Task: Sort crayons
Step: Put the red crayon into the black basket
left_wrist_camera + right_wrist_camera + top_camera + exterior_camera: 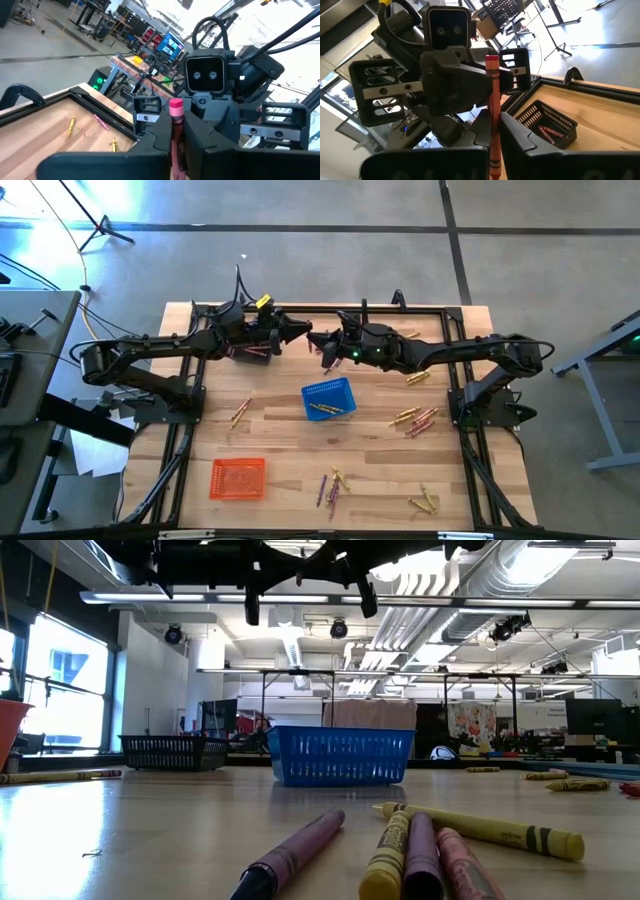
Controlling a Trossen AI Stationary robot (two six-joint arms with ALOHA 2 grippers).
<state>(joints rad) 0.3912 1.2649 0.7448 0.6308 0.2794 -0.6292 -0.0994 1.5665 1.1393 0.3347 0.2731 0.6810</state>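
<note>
A: Where was your red crayon (493, 95)?
B: Up above the table's (280, 450) far side, between both grippers, left (303, 331) and right (322, 340), tip to tip; each pair of fingers clenched on it.

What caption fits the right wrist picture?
Both grippers, right and left, meet on one red crayon above the table.

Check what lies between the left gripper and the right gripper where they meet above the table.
A single red crayon, gripped by both the left gripper and the right gripper; nothing else lies between them. Each wrist view shows it.
</note>
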